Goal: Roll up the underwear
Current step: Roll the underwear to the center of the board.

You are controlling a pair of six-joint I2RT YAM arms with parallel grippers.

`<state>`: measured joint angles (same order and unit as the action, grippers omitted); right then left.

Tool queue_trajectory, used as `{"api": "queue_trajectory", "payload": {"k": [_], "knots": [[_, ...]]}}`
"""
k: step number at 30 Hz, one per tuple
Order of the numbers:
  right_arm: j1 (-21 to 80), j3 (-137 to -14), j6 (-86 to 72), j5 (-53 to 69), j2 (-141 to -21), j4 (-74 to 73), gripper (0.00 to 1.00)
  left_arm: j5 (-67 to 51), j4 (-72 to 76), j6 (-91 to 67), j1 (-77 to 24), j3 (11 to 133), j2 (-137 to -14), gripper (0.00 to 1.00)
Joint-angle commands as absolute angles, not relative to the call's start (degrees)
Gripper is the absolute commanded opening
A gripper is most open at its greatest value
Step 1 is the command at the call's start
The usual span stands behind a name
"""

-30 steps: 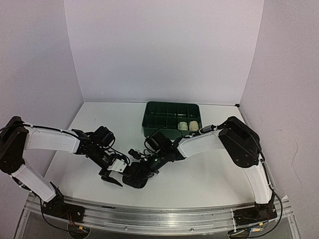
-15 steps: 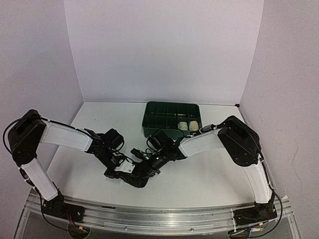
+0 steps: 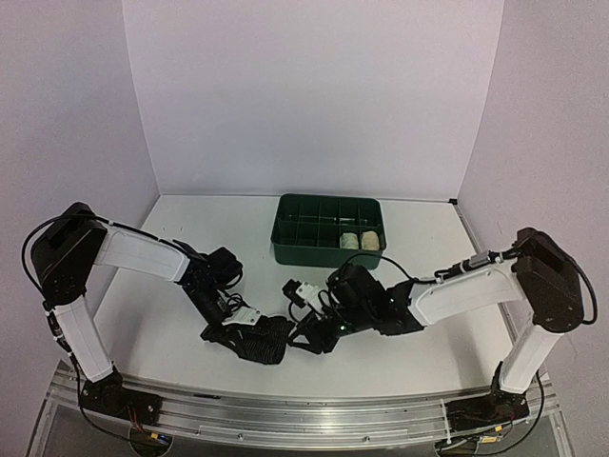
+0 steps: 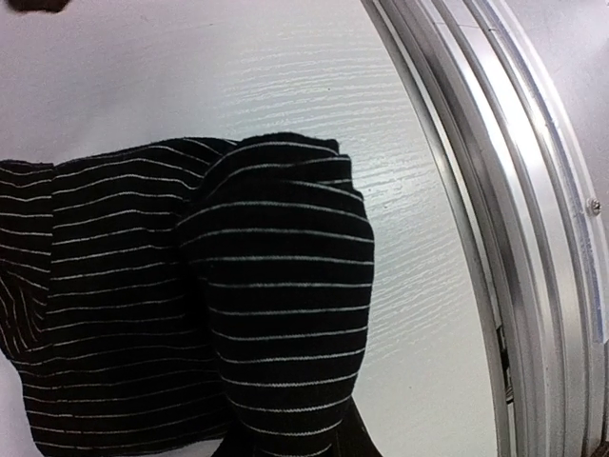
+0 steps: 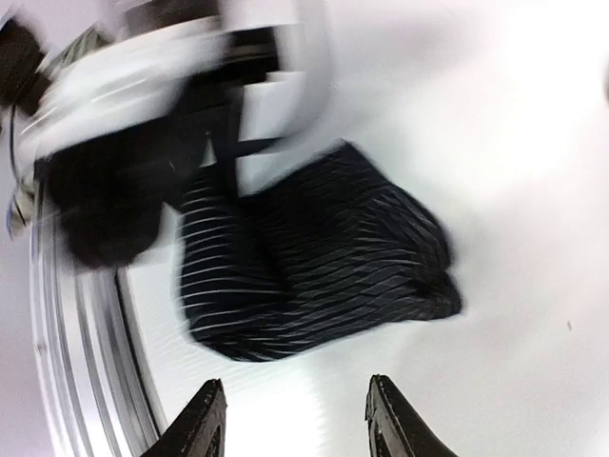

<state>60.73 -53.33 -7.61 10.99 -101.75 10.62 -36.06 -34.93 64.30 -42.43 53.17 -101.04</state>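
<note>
The underwear here is a black cloth with thin white stripes (image 3: 264, 341), lying bunched and partly folded near the table's front edge. The left wrist view shows the underwear (image 4: 276, 286) folded over itself and running down into my left gripper's jaws, which hides the fingers. My left gripper (image 3: 233, 331) is at the cloth's left end, shut on it. My right gripper (image 3: 306, 338) is just right of the cloth. In the right wrist view the right gripper (image 5: 297, 419) is open and empty, a little short of the underwear (image 5: 314, 248).
A green divided tray (image 3: 295, 252) stands at the back centre, with two pale rolls (image 3: 360, 240) in its front right compartments. An aluminium rail (image 3: 304, 405) runs along the near table edge, close to the cloth (image 4: 533, 238). White walls enclose the table.
My right gripper has opened, let go of the cloth and backed off to the right, rising a little. My left gripper has moved in from the left and shut on the cloth.
</note>
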Motion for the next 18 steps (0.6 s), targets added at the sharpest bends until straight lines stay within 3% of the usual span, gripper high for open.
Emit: {"api": "queue_trajectory", "payload": {"k": [1, 8, 18], "knots": [[70.40, -50.21, 15.50, -4.29, -99.98, 19.92, 0.47, -40.34, -43.83, 59.80, -42.54, 57.46, -105.78, 0.00], [76.09, -58.00, 27.34, -16.14, -107.79, 19.78, 0.51, -43.85, -48.22, 55.62, -42.53, 61.77, -112.04, 0.00], [76.30, -64.40, 27.33, -17.30, -115.43, 10.01, 0.51, -44.47, -49.29, 53.30, -42.58, 65.02, -115.29, 0.00]]}}
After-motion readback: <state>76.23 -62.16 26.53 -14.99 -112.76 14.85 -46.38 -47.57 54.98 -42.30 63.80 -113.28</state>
